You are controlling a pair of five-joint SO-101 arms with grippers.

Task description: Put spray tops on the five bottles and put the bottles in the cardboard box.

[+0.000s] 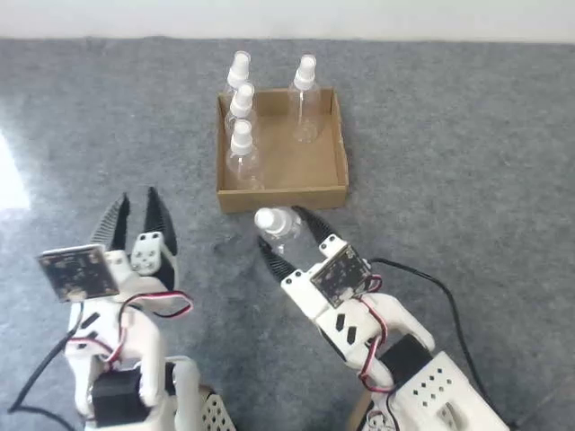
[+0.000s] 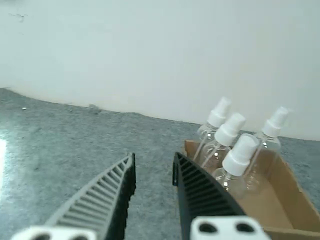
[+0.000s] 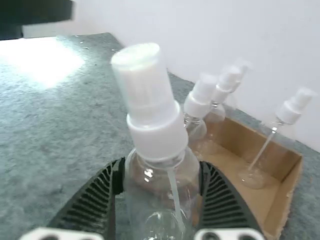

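Bottle five [image 1: 275, 221] is the one in hand. From above we see it capped and upright, clamped between the fingers of the right gripper [image 1: 280, 230], just near of the box [image 1: 282, 196] and a touch left of its middle. Four other bottles [image 1: 243, 151] stand in the box with tops on, three in a row down its left side and one at the far right. We judge this to be the last placing: the next move calls for a lift over the near wall and a set-down in the free near-right part, without knocking the rest. The left gripper [image 1: 137, 197] sits well left of the box over the grey carpet [image 1: 467, 162], fingers spread and holding nothing. From the left wrist we see its ribbed black fingers [image 2: 112, 195] parted over bare carpet, with the box off to the right: plain brown cardboard, shallow and open-topped. From the right wrist, the held bottle is clear thin plastic, round-bodied, with a white spray top [image 3: 147, 100] and a dip tube inside, and the ribbed pads press both sides of its shoulder. We reckon it is light and slick, so it could tip in the grip.
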